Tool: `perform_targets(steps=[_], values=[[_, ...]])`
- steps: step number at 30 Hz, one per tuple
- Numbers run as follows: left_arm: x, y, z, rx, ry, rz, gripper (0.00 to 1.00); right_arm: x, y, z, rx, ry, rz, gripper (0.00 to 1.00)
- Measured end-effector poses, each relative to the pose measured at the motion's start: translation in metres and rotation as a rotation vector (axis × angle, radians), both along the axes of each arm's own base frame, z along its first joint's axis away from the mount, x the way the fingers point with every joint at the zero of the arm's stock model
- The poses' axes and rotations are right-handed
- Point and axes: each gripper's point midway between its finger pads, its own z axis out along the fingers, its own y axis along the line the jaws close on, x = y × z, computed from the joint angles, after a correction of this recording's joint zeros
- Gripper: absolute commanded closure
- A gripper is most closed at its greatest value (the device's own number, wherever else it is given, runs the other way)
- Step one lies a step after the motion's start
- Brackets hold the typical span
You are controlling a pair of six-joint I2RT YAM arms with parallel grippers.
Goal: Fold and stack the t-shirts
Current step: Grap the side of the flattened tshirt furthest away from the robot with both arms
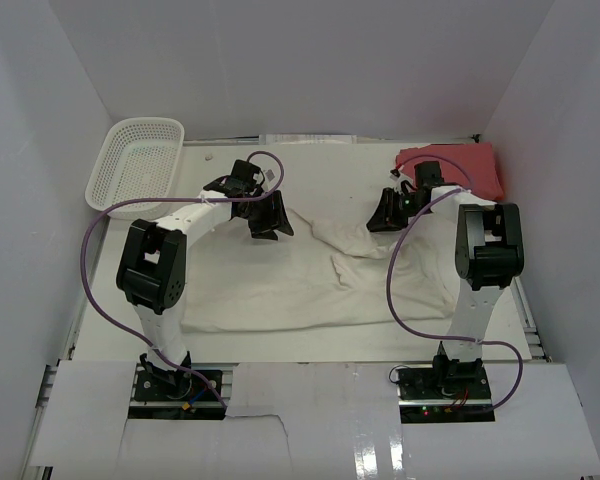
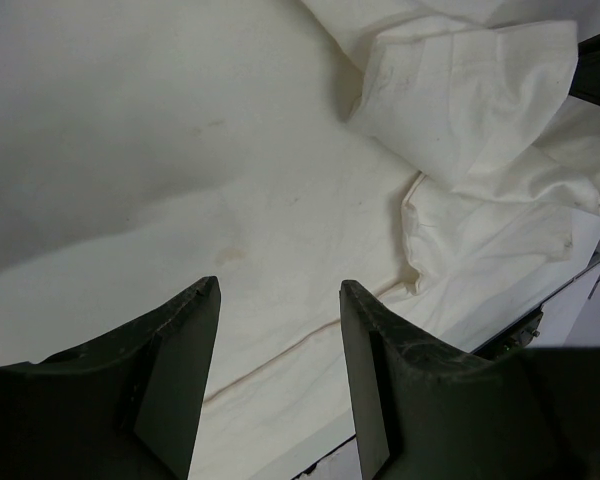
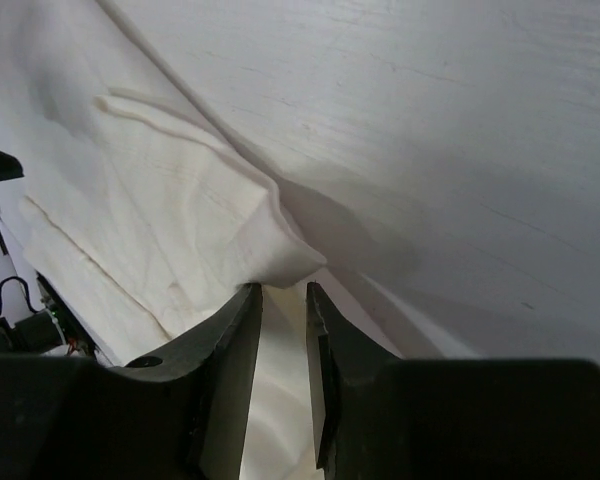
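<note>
Table [image 1: 330,175], cream shirt [image 1: 280,290] spread, red shirt [image 1: 470,165] beyond

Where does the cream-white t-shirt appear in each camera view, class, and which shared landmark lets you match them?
Top external: the cream-white t-shirt lies spread across the picture's centre.
Left wrist: it fills most of the frame, with a folded sleeve at the upper right.
Right wrist: it covers the left side and the bottom.
Shared landmark: probably its stitched hem.
</note>
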Motion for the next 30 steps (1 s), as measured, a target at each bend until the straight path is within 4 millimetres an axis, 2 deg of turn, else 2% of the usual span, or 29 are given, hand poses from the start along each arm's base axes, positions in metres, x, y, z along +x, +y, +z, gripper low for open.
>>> perform_targets(steps=[8, 16, 20, 23, 26, 30], values=[[0.000, 0.000, 0.000, 0.000, 0.000, 0.000, 0.38, 0.008, 0.013, 0.021, 0.094, -0.033, 0.028, 0.69], [0.000, 0.000, -0.005, 0.005, 0.011, 0.000, 0.38, 0.007, 0.021, 0.028, 0.145, -0.036, 0.047, 0.54], [-0.001, 0.000, -0.006, 0.007, 0.015, 0.000, 0.38, 0.006, 0.023, 0.024, 0.150, -0.030, 0.055, 0.56], [-0.001, 0.001, -0.007, 0.008, 0.016, 0.001, 0.38, 0.007, 0.025, 0.014, 0.148, -0.012, 0.059, 0.62], [-0.001, 0.001, -0.007, 0.009, 0.016, 0.001, 0.38, 0.010, 0.027, 0.002, 0.145, 0.010, 0.061, 0.72], [-0.001, 0.001, -0.007, 0.011, 0.016, 0.001, 0.38, 0.016, 0.026, -0.008, 0.136, 0.021, 0.058, 0.68]])
